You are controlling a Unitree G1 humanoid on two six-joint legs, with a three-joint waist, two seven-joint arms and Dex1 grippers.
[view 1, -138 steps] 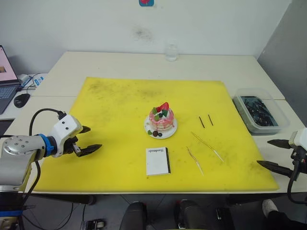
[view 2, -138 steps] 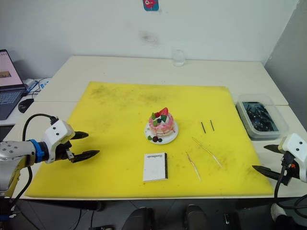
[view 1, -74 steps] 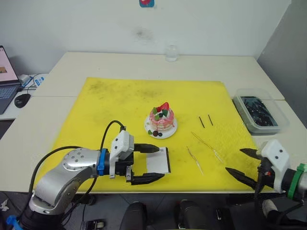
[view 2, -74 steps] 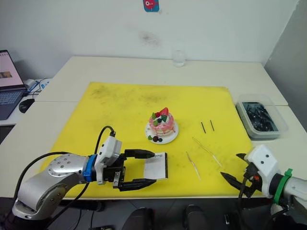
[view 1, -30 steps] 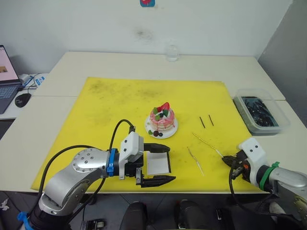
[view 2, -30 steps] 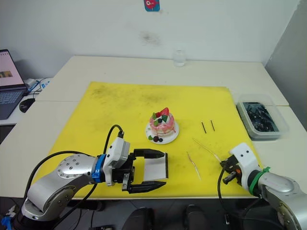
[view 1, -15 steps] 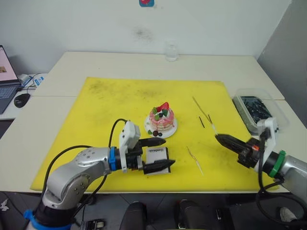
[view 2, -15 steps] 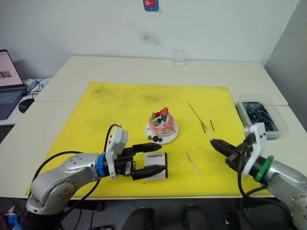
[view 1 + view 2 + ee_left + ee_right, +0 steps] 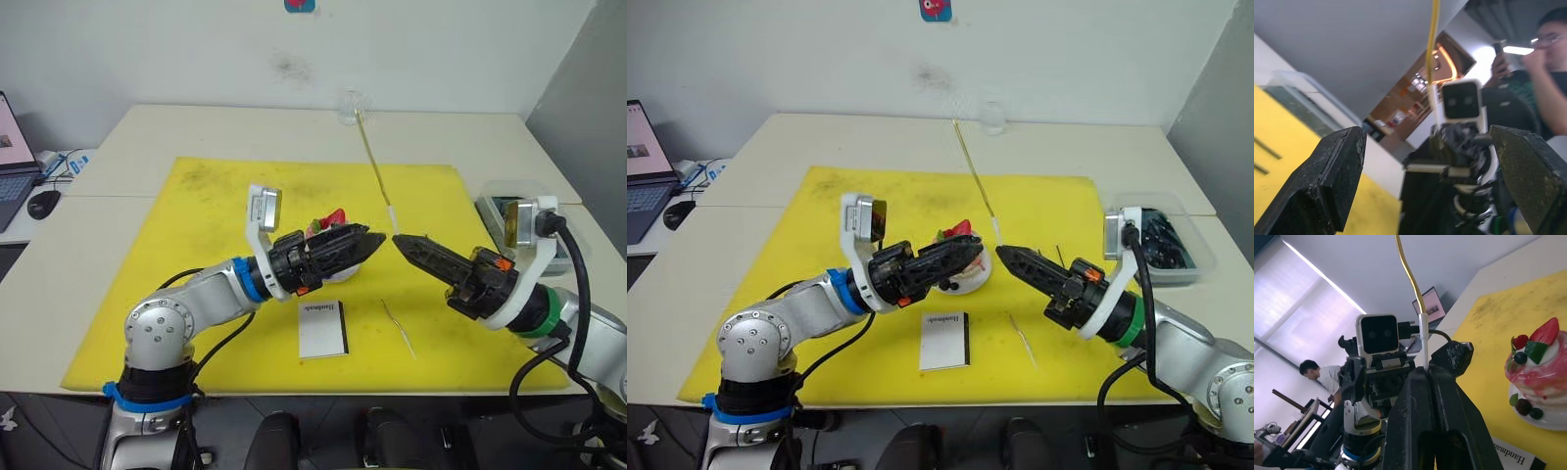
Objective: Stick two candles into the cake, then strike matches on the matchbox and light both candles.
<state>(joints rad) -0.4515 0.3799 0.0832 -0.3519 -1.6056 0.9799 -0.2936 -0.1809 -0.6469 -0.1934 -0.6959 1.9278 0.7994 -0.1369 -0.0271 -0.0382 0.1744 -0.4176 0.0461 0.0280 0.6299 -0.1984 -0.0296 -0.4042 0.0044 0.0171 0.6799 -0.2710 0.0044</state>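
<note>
A thin golden candle (image 9: 377, 174) stands nearly upright above the yellow mat (image 9: 216, 215), its white base pinched between the closed fingers of the right gripper (image 9: 397, 240), which is raised just right of the cake (image 9: 963, 257). The right wrist view looks along those fingers to the wavy stick rising from the tips.

The second candle (image 9: 398, 328) lies flat on the mat in front of the gripper, right of the matchbox (image 9: 322, 328). The matchbox rests face up near the mat's front edge, its black strip on the right side. Two dark matches show on the mat beyond the right arm.

The cake sits on its small white plate at the mat's centre, largely hidden behind the left gripper (image 9: 377, 241), its red strawberry visible above the arm. The left gripper hangs in the air facing the right one, tip close to tip; in the left wrist view its fingers (image 9: 1334, 176) stand wide apart with nothing between them.

A clear tub (image 9: 558, 250) of dark items sits at the table's right edge, a glass (image 9: 991, 117) at the far side, and a laptop (image 9: 647, 162) on the left. A person (image 9: 1547, 73) appears in the left wrist view.
</note>
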